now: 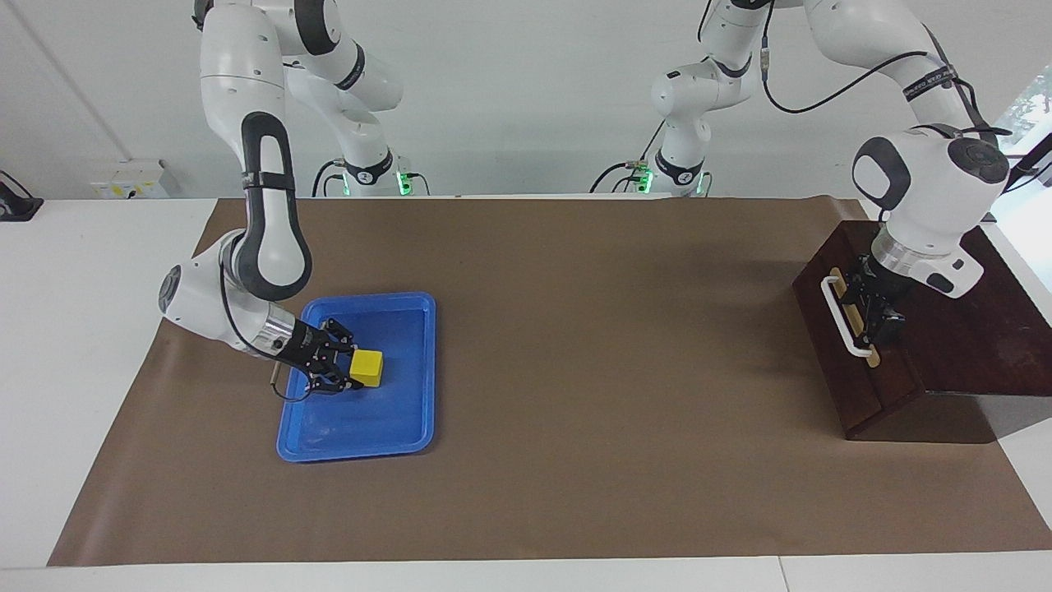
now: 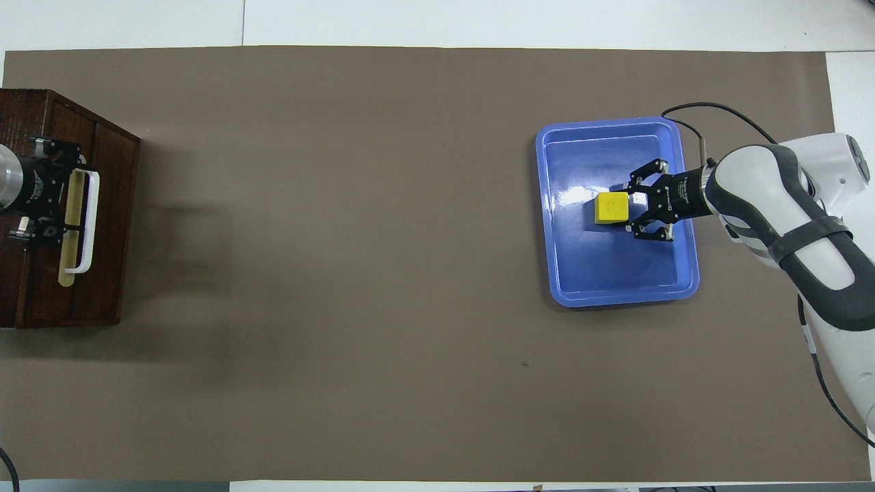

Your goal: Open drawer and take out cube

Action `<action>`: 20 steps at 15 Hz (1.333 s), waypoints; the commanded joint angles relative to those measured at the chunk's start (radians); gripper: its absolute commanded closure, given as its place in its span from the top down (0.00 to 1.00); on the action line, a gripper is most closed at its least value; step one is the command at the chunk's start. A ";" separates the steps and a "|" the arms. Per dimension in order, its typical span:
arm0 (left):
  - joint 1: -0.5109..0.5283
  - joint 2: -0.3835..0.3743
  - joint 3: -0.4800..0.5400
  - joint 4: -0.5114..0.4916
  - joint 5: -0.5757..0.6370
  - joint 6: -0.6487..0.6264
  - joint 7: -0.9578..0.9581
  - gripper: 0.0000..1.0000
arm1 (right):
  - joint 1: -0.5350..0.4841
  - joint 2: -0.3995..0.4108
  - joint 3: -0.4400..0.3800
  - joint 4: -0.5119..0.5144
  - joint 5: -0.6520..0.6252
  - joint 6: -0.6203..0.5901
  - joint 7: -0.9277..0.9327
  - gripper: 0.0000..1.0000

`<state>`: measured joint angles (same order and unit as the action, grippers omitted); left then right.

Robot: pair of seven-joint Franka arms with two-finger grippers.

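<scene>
The yellow cube point(image 1: 367, 367) lies in the blue tray point(image 1: 353, 448) toward the right arm's end of the table; it also shows in the overhead view point(image 2: 610, 207). My right gripper point(image 1: 339, 363) is low in the tray, its fingertips closed on the cube point(image 2: 632, 205). The drawer point(image 1: 871, 386) of the dark brown box point(image 1: 978, 329) is pushed in, with no pale interior showing. My left gripper point(image 1: 873, 316) is open and sits at the drawer front by the white handle point(image 1: 834, 306), as the overhead view point(image 2: 58, 188) also shows.
The brown mat point(image 1: 608, 329) covers most of the table. The box point(image 2: 27, 294) stands at the left arm's end of the mat and the tray point(image 2: 618, 297) at the right arm's end, with bare mat between them.
</scene>
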<state>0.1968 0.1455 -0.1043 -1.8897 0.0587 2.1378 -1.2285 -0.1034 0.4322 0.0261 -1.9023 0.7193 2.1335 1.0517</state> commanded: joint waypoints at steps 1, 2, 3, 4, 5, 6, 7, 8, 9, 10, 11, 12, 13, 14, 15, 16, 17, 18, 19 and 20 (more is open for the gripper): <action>-0.118 0.000 0.014 0.039 0.009 -0.022 -0.017 1.00 | 0.007 -0.024 0.003 -0.035 0.009 0.029 -0.001 0.00; -0.138 -0.001 0.015 0.069 0.015 -0.038 -0.014 1.00 | 0.007 -0.024 0.003 -0.037 0.009 0.029 -0.001 0.19; -0.138 -0.006 0.011 0.104 0.018 -0.074 -0.003 1.00 | 0.005 -0.024 0.003 -0.037 0.008 0.028 -0.004 0.44; -0.138 -0.013 0.008 0.160 0.018 -0.132 0.024 1.00 | 0.007 -0.024 0.003 -0.035 0.006 0.026 -0.015 0.92; -0.138 -0.021 0.008 0.199 0.010 -0.186 0.097 1.00 | 0.007 -0.024 0.003 -0.032 0.003 0.022 -0.031 1.00; -0.138 -0.033 0.005 0.216 0.009 -0.238 0.218 1.00 | 0.008 -0.024 0.003 -0.034 0.002 0.022 -0.036 1.00; -0.138 -0.055 0.005 0.224 0.009 -0.281 0.331 1.00 | 0.007 -0.024 0.003 -0.031 -0.001 0.019 -0.036 1.00; -0.138 -0.078 0.005 0.224 0.009 -0.336 0.468 1.00 | 0.007 -0.024 0.003 -0.023 -0.004 0.011 -0.035 1.00; -0.137 -0.102 0.006 0.221 0.006 -0.381 0.606 1.00 | 0.007 -0.024 0.003 -0.015 -0.006 0.000 -0.033 1.00; -0.138 -0.122 0.008 0.221 0.006 -0.422 0.753 1.00 | 0.007 -0.026 0.001 0.003 -0.007 -0.018 -0.027 1.00; -0.140 -0.129 0.009 0.221 0.006 -0.470 0.870 1.00 | 0.007 -0.029 0.001 0.021 -0.011 -0.036 -0.024 1.00; -0.140 -0.136 0.009 0.222 0.010 -0.502 0.965 1.00 | 0.007 -0.038 0.001 0.038 -0.014 -0.065 -0.022 1.00; -0.142 -0.139 0.008 0.219 0.012 -0.503 1.030 1.00 | 0.007 -0.055 0.000 0.052 -0.017 -0.090 -0.022 1.00; -0.132 -0.138 0.006 0.216 0.006 -0.495 1.087 1.00 | 0.007 -0.078 0.000 0.058 -0.032 -0.115 -0.022 1.00; -0.129 -0.138 0.005 0.215 0.004 -0.495 1.139 1.00 | 0.007 -0.104 -0.002 0.061 -0.049 -0.128 -0.024 1.00; -0.128 -0.135 0.005 0.221 -0.002 -0.503 1.174 1.00 | 0.007 -0.130 0.000 0.072 -0.064 -0.145 -0.025 1.00; -0.125 -0.138 0.006 0.227 -0.031 -0.516 1.181 1.00 | 0.008 -0.156 0.000 0.081 -0.090 -0.174 -0.032 1.00; -0.114 -0.158 0.009 0.225 -0.064 -0.532 1.185 1.00 | 0.008 -0.180 0.001 0.103 -0.143 -0.203 -0.041 1.00; -0.112 -0.187 0.008 0.213 -0.069 -0.541 1.202 1.00 | 0.008 -0.199 0.009 0.136 -0.203 -0.239 -0.054 1.00; -0.114 -0.187 0.006 0.216 -0.069 -0.555 1.231 1.00 | 0.010 -0.207 0.015 0.176 -0.245 -0.289 -0.088 1.00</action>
<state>0.0712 0.0012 -0.0968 -1.6625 0.0124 1.6243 -0.0553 -0.0951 0.2560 0.0303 -1.7784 0.5548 1.9124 1.0150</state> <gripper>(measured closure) 0.000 0.000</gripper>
